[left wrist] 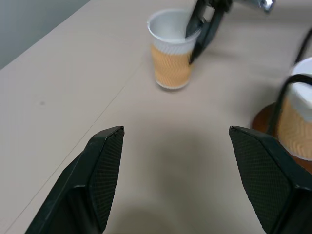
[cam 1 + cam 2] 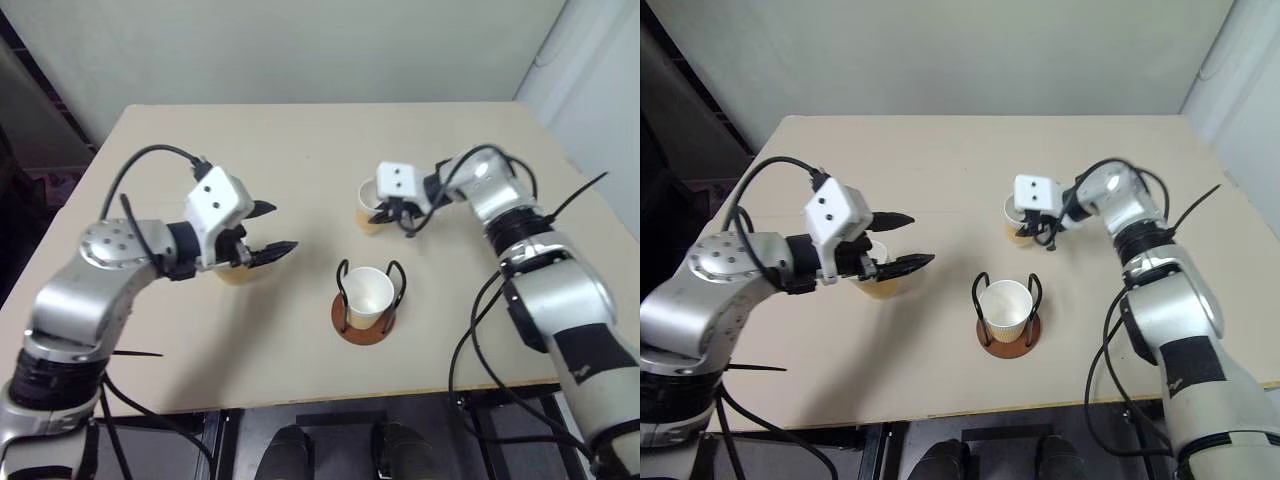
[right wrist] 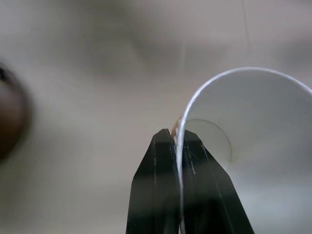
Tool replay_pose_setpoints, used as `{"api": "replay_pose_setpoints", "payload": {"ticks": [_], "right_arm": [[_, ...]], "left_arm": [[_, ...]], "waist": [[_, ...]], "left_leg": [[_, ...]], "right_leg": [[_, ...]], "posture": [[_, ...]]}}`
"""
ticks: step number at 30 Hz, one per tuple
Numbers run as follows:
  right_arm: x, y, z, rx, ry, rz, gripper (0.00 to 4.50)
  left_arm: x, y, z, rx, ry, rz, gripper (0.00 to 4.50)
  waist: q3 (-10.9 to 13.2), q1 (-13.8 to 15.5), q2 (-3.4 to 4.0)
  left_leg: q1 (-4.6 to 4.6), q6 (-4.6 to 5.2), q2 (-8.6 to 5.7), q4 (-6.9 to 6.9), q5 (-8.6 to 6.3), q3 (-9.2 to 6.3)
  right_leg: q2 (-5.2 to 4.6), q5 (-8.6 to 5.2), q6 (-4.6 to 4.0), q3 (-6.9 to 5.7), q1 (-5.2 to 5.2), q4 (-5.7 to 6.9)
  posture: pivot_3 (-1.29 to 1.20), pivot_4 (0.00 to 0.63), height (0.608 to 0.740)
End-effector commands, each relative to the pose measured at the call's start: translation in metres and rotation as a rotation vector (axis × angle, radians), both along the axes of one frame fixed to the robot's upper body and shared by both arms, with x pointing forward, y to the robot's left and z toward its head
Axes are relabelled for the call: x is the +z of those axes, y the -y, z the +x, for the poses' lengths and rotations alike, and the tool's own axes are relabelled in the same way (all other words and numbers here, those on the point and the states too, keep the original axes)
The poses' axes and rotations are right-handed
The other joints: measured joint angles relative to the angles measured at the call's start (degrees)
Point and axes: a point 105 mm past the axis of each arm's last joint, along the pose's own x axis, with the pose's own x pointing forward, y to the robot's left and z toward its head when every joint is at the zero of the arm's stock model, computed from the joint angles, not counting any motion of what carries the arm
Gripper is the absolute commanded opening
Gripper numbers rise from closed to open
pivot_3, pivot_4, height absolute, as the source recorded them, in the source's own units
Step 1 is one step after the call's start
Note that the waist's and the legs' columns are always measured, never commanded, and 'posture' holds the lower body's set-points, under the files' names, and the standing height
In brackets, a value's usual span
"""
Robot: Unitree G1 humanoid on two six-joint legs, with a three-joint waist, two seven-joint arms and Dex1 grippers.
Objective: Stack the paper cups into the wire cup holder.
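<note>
right gripper (image 3: 178, 139) pinched on the rim of a paper cup (image 2: 371, 206) just behind the wire cup holder (image 2: 366, 305), which holds one cup. left gripper (image 2: 270, 228) spread wide, empty, over a third cup (image 2: 877, 274) left of the holder.

Bare surface (image 2: 300, 150) lies open along the far edge and between the two arms, while the wire cup holder (image 2: 364, 322) (one cup already seated in it) and the right gripper (image 2: 392, 212), pinching a cup's (image 2: 368, 205) rim, crowd the middle-right.
</note>
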Motion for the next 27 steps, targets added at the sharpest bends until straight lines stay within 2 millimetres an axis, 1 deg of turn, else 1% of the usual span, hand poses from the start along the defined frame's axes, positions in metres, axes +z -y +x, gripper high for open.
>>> {"api": "replay_pose_setpoints", "payload": {"ticks": [1, 3, 4, 5, 7, 8, 10, 11, 12, 13, 15, 17, 21, 23, 27], "right_arm": [[0.079, 0.001, -0.050, 0.233, 0.052, 0.141, 0.06], [0.091, 0.003, -0.083, 0.323, 0.006, 0.165, 0.06], [0.094, 0.002, -0.104, 0.380, -0.039, 0.184, 0.06], [0.095, 0.001, -0.118, 0.416, -0.075, 0.190, 0.06], [0.089, 0.000, -0.140, 0.467, -0.125, 0.166, 0.06], [0.084, -0.001, -0.144, 0.475, -0.139, 0.152, 0.06], [0.075, -0.007, -0.147, 0.482, -0.157, 0.138, 0.06], [0.073, -0.009, -0.148, 0.481, -0.161, 0.138, 0.06], [0.069, -0.011, -0.148, 0.477, -0.163, 0.130, 0.06], [0.065, -0.012, -0.146, 0.466, -0.161, 0.120, 0.06], [0.055, -0.013, -0.141, 0.442, -0.153, 0.093, 0.06], [0.051, -0.014, -0.141, 0.439, -0.158, 0.085, 0.06], [0.042, -0.021, -0.137, 0.431, -0.145, 0.072, 0.06], [0.037, -0.024, -0.132, 0.422, -0.127, 0.057, 0.06], [0.034, -0.027, -0.129, 0.427, -0.112, 0.044, 0.06]], "left_arm": [[0.018, -0.006, -0.035, -0.158, -0.001, 0.025, 3.70], [0.017, -0.007, -0.054, -0.247, -0.044, 0.046, 3.70], [0.013, -0.008, -0.060, -0.272, -0.072, 0.064, 3.70], [0.010, -0.010, -0.063, -0.281, -0.089, 0.075, 3.70], [0.003, -0.012, -0.065, -0.290, -0.119, 0.101, 3.70], [-0.001, -0.011, -0.063, -0.292, -0.127, 0.114, 3.70], [-0.005, -0.008, -0.060, -0.299, -0.133, 0.130, 3.70], [-0.006, -0.007, -0.060, -0.303, -0.133, 0.132, 3.70], [-0.008, -0.007, -0.059, -0.303, -0.134, 0.144, 3.70], [-0.009, -0.006, -0.058, -0.303, -0.134, 0.149, 3.70], [-0.010, -0.007, -0.057, -0.297, -0.132, 0.156, 3.70], [-0.010, -0.007, -0.056, -0.295, -0.131, 0.158, 3.70], [-0.011, -0.007, -0.057, -0.285, -0.131, 0.155, 3.70], [-0.012, -0.006, -0.057, -0.280, -0.128, 0.155, 3.70], [-0.012, -0.005, -0.058, -0.277, -0.125, 0.152, 3.70]], "waist": [[0.0, -0.1, 0.00], [0.0, 0.0, 0.01], [0.0, 0.1, 0.01], [0.0, 0.1, -0.05], [-0.1, 0.0, -0.12], [-0.1, 0.0, -0.16], [0.0, -0.2, -0.21], [0.0, -0.4, -0.22], [0.0, -0.4, -0.21], [0.0, -0.5, -0.21], [0.0, -0.7, -0.23], [0.0, -0.8, -0.24], [0.0, -0.8, -0.23], [0.0, -0.8, -0.24], [0.0, -0.8, -0.24]], "left_leg": [[-0.01, -0.04, 0.03, 0.00, 0.02, 0.02], [-0.06, -0.14, 0.15, -0.02, 0.08, 0.09], [-0.08, -0.21, 0.14, -0.01, 0.04, 0.17], [0.01, -0.32, 0.14, 0.05, -0.03, 0.23], [0.23, -0.58, 0.21, 0.12, -0.20, 0.13], [0.40, -0.69, 0.33, 0.13, -0.25, 0.11], [0.73, -0.79, 0.39, 0.12, -0.20, 0.07], [1.03, -0.74, 0.51, 0.00, -0.18, -0.04], [1.17, -0.25, 0.56, -0.07, -0.33, -0.07], [1.25, -0.10, 0.56, -0.10, -0.23, -0.06], [1.55, -0.01, 0.82, -0.12, -0.20, -0.01], [1.76, 0.05, 0.80, -0.13, -0.21, 0.05], [1.85, 0.22, 0.78, -0.13, -0.09, 0.13], [1.87, 0.22, 0.80, -0.12, -0.08, 0.13], [1.83, 0.22, 0.92, -0.12, -0.09, 0.13]], "right_leg": [[0.04, -0.01, -0.01, 0.00, -0.01, 0.00], [0.28, -0.02, -0.03, 0.02, 0.02, -0.02], [0.58, -0.08, -0.13, 0.06, 0.12, -0.06], [0.91, -0.16, -0.27, 0.17, 0.31, -0.12], [1.20, -0.33, -0.48, 0.30, 0.51, -0.14], [1.37, -0.39, -0.43, 0.42, 0.61, -0.14], [1.43, -0.65, -0.52, 0.53, 0.68, -0.01], [1.45, -0.79, -0.76, 0.64, 0.79, 0.05], [1.46, -0.82, -0.83, 0.72, 0.80, 0.18], [1.47, -0.82, -0.86, 0.77, 0.78, 0.37], [1.46, -0.84, -0.91, 1.09, 0.75, 0.74], [1.47, -0.83, -0.99, 1.22, 0.83, 0.85], [1.53, -0.65, -1.30, 1.33, 0.88, 0.85], [1.60, -0.63, -1.33, 1.36, 0.88, 0.84], [1.73, -0.65, -1.35, 1.36, 0.82, 0.84]], "posture": [[0.00, 0.150, 0.740], [0.00, 0.150, 0.740], [0.00, 0.150, 0.740], [0.00, 0.150, 0.740], [0.00, 0.150, 0.740], [0.00, 0.150, 0.740], [0.00, 0.150, 0.740], [0.00, 0.150, 0.740], [0.00, 0.150, 0.740], [0.00, 0.150, 0.740], [0.00, 0.150, 0.740], [0.00, 0.150, 0.740], [0.00, 0.150, 0.740], [0.00, 0.150, 0.740], [0.00, 0.150, 0.740]]}}
